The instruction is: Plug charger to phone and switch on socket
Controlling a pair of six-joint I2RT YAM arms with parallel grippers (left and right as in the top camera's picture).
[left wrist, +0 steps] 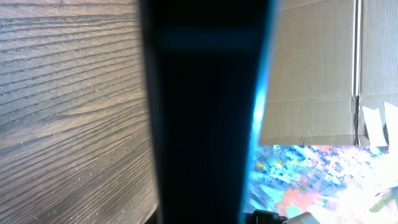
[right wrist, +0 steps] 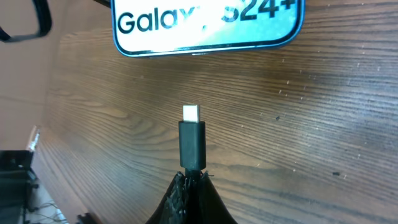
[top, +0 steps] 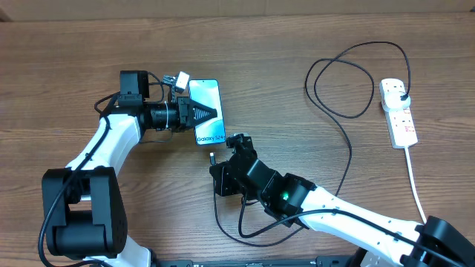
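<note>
The phone [top: 210, 134] is held up above the table's middle, its light blue screen reading "Galaxy S24". My left gripper [top: 217, 112] reaches in from the left and is shut on the phone, one finger lying across the screen. In the left wrist view a dark band with a blue-lit edge [left wrist: 261, 106] fills the centre. My right gripper [right wrist: 193, 175] is shut on the charger cable just behind its connector tip [right wrist: 191, 114]. The tip points at the phone's bottom edge [right wrist: 208, 45], a short gap away. The charger [top: 344, 111] loops right to the white socket [top: 399, 119], where its black plug [top: 401, 91] sits.
The socket's white cord [top: 417, 185] runs toward the front right edge. Slack black cable [top: 230, 226] curls under my right arm. A cardboard wall [left wrist: 317, 74] stands behind the table.
</note>
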